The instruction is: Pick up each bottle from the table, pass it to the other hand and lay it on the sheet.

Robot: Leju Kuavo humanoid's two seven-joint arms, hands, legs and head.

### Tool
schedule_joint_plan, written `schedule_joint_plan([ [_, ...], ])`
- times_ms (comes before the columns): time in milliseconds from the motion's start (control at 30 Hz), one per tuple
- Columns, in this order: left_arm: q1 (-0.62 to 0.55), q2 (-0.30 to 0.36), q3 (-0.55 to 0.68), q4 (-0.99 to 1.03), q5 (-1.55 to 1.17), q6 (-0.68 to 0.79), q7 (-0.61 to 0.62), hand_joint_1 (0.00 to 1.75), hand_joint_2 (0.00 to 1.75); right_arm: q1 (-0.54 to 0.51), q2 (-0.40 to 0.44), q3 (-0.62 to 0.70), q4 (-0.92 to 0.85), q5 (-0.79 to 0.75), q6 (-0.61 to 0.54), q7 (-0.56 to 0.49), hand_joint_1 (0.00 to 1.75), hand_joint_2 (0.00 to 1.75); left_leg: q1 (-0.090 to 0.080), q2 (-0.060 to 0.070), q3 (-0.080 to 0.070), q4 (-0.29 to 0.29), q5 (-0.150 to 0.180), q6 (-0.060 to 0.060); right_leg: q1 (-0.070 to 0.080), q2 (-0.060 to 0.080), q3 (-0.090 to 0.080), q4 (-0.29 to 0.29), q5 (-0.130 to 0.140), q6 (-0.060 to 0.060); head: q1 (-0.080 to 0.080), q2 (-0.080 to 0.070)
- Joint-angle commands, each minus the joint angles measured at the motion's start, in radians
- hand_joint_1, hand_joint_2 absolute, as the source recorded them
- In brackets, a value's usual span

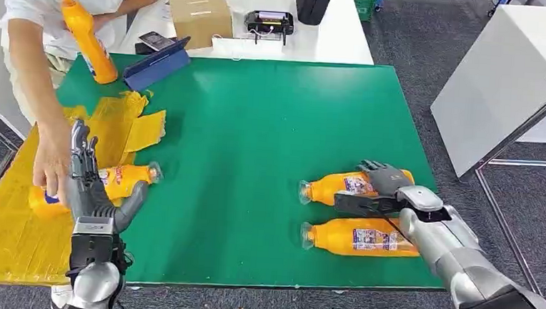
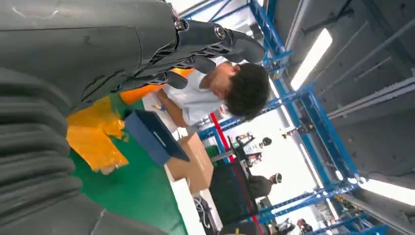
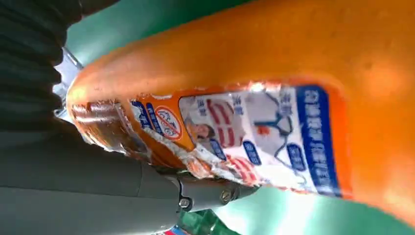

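- While the right hand (image 1: 383, 181) is open at the far bottle (image 1: 340, 187) on the green mat (image 1: 257, 125), the near bottle (image 1: 358, 238) lies just beside.
- Left hand (image 1: 86, 179): fingers spread, holding nothing, over the yellow sheet (image 1: 7, 238).

The bench (image 1: 272, 126) was covered in plain green. The sheet (image 1: 8, 231) on it was yellow. Each bottle (image 1: 358, 238) was orange, with a label printed in white, blue and red. The right robot hand (image 1: 386, 181) was dark grey, as was the left robot hand (image 1: 89, 186). A cardboard box (image 1: 198, 14) was brown.
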Motion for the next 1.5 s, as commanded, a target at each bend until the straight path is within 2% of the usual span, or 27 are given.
schedule_joint_plan([
  [33,-0.048,0.006,-0.039,0.083,0.015,0.001,0.002,0.00,1.75,-0.001,0.043,0.057,0.154,-0.006,0.006,-0.016,0.19,1.75,0.003,-0.003,0.006,0.000,-0.001,-0.002,0.002,0.003,0.007,-0.002,-0.001,-0.002,0.001,0.000],
  [67,-0.048,0.006,-0.041,0.085,0.018,0.000,0.002,0.00,1.75,0.005,0.044,0.058,0.157,-0.005,0.002,-0.016,0.42,1.75,0.002,-0.003,0.006,-0.001,-0.001,-0.002,0.001,0.002,0.007,-0.002,-0.001,-0.002,0.000,0.000],
  [133,-0.046,0.006,-0.045,0.083,0.017,0.002,0.002,0.00,1.75,0.013,0.045,0.054,0.163,-0.007,-0.003,-0.016,1.38,1.75,0.003,-0.003,0.007,-0.001,-0.001,-0.002,0.002,0.002,0.008,-0.003,-0.001,-0.002,0.000,0.000],
  [167,-0.044,0.006,-0.046,0.079,0.017,0.003,0.002,0.00,1.75,0.016,0.047,0.051,0.162,-0.008,-0.016,-0.017,1.57,1.75,0.001,-0.003,0.007,-0.001,-0.001,-0.002,0.001,0.001,0.007,-0.002,0.000,-0.001,0.001,0.000],
  [233,-0.035,0.006,-0.043,0.070,0.016,0.008,0.002,0.00,1.75,0.016,0.057,0.043,0.159,-0.003,-0.053,-0.012,1.75,1.75,0.002,-0.002,0.008,-0.001,-0.001,-0.002,0.001,0.002,0.008,-0.003,0.000,-0.002,0.001,0.000],
  [333,-0.020,0.009,-0.041,0.049,0.016,0.005,0.011,0.00,1.75,0.011,0.079,0.025,0.132,0.003,-0.137,0.016,1.75,1.75,0.003,-0.004,0.009,-0.001,-0.001,-0.002,0.002,0.002,0.010,-0.003,-0.001,-0.003,0.002,0.000],
  [433,-0.005,0.009,-0.039,0.029,0.001,-0.012,0.034,0.00,1.75,0.012,0.097,-0.006,0.098,0.024,-0.207,0.052,1.75,1.75,0.002,0.001,0.010,-0.001,-0.002,-0.002,0.001,0.008,0.010,-0.002,0.000,-0.003,0.000,0.000],
  [467,0.001,0.012,-0.040,0.022,-0.004,-0.046,0.063,0.00,1.75,0.023,0.108,-0.046,0.066,0.025,-0.278,0.063,1.75,1.75,0.001,0.001,0.008,-0.001,-0.001,-0.001,0.001,0.005,0.008,-0.002,0.000,-0.002,0.000,0.000],
  [533,0.011,0.018,-0.035,0.017,0.010,-0.121,0.105,0.00,1.75,0.070,0.136,-0.152,-0.056,0.012,-0.363,0.056,1.75,1.75,0.003,0.002,0.010,0.000,-0.002,-0.003,0.001,0.009,0.009,-0.001,-0.001,-0.003,0.000,0.000],
  [567,0.015,0.017,-0.034,0.021,-0.013,-0.133,0.115,0.00,1.75,0.120,0.155,-0.227,-0.171,0.003,-0.430,0.043,1.75,1.75,0.002,0.003,0.008,0.000,-0.001,-0.002,0.001,0.007,0.007,-0.001,0.000,-0.002,0.000,0.000],
  [600,0.019,0.023,-0.044,0.024,-0.024,-0.165,0.134,0.00,1.75,0.169,0.172,-0.282,-0.278,0.003,-0.494,0.032,1.75,1.75,0.003,0.005,0.009,-0.001,-0.002,-0.003,0.002,0.011,0.008,-0.002,0.000,-0.003,0.000,0.000],
  [667,0.020,0.017,-0.044,0.029,-0.026,-0.164,0.135,0.00,1.75,0.203,0.175,-0.296,-0.360,0.031,-0.469,0.064,1.75,1.75,0.002,0.004,0.007,0.000,-0.002,-0.002,0.001,0.009,0.006,0.000,-0.001,-0.003,0.000,0.000],
  [900,0.019,0.017,-0.044,0.028,-0.027,-0.164,0.135,0.00,1.75,0.206,0.169,-0.306,-0.355,0.032,-0.463,0.059,1.75,1.75,0.002,-0.003,0.004,0.001,-0.002,-0.001,0.001,0.002,0.005,0.000,-0.003,-0.002,0.000,0.000],
  [933,0.018,0.027,-0.057,0.028,-0.011,-0.211,0.153,0.00,1.75,0.227,0.193,-0.352,-0.386,0.009,-0.560,-0.008,1.75,1.75,0.001,-0.002,0.002,0.000,-0.001,-0.001,0.000,0.002,0.003,0.000,-0.002,-0.001,0.000,0.000],
  [967,0.019,0.037,-0.072,0.038,-0.012,-0.248,0.171,0.00,1.75,0.265,0.219,-0.388,-0.463,-0.020,-0.622,-0.051,1.75,1.75,0.002,-0.001,0.003,0.001,-0.003,-0.001,0.001,0.005,0.005,0.000,-0.003,-0.002,0.000,0.000],
  [1033,0.018,0.041,-0.091,0.063,-0.004,-0.290,0.184,0.00,1.75,0.343,0.250,-0.420,-0.637,-0.054,-0.646,-0.079,1.75,1.75,0.002,-0.001,0.003,0.000,-0.002,-0.002,0.001,0.005,0.004,0.000,-0.003,-0.002,0.000,0.000],
  [1133,0.016,0.045,-0.125,0.089,-0.009,-0.321,0.185,0.00,1.75,0.431,0.291,-0.428,-0.821,-0.077,-0.697,-0.103,1.75,1.75,0.001,-0.002,0.002,0.000,-0.003,-0.002,0.000,0.003,0.003,0.000,-0.004,-0.003,0.000,0.000],
  [1167,0.012,0.049,-0.139,0.092,-0.015,-0.330,0.188,0.00,1.75,0.454,0.306,-0.426,-0.864,-0.128,-0.704,-0.126,1.75,1.75,0.000,-0.001,0.001,-0.001,-0.002,-0.002,0.000,0.003,0.002,0.000,-0.003,-0.003,0.000,0.000],
  [1200,0.010,0.050,-0.146,0.093,-0.015,-0.333,0.189,0.00,1.75,0.464,0.310,-0.421,-0.883,-0.170,-0.691,-0.139,1.75,1.75,0.000,-0.002,0.001,-0.001,-0.002,-0.002,0.000,0.002,0.001,0.000,-0.003,-0.003,0.000,0.000],
  [1267,0.000,0.056,-0.168,0.091,-0.015,-0.336,0.190,0.00,1.75,0.494,0.317,-0.396,-0.920,-0.352,-0.570,-0.185,1.75,1.75,0.001,-0.004,0.000,0.000,-0.002,-0.002,0.000,0.001,0.001,0.000,-0.004,-0.002,0.000,0.000],
  [1500,-0.001,0.057,-0.167,0.085,-0.013,-0.338,0.193,0.00,1.75,0.491,0.318,-0.396,-0.899,-0.360,-0.570,-0.195,1.75,1.75,0.001,-0.002,0.000,0.000,-0.004,-0.004,0.000,0.003,0.000,0.000,-0.003,-0.003,0.000,0.000],
])
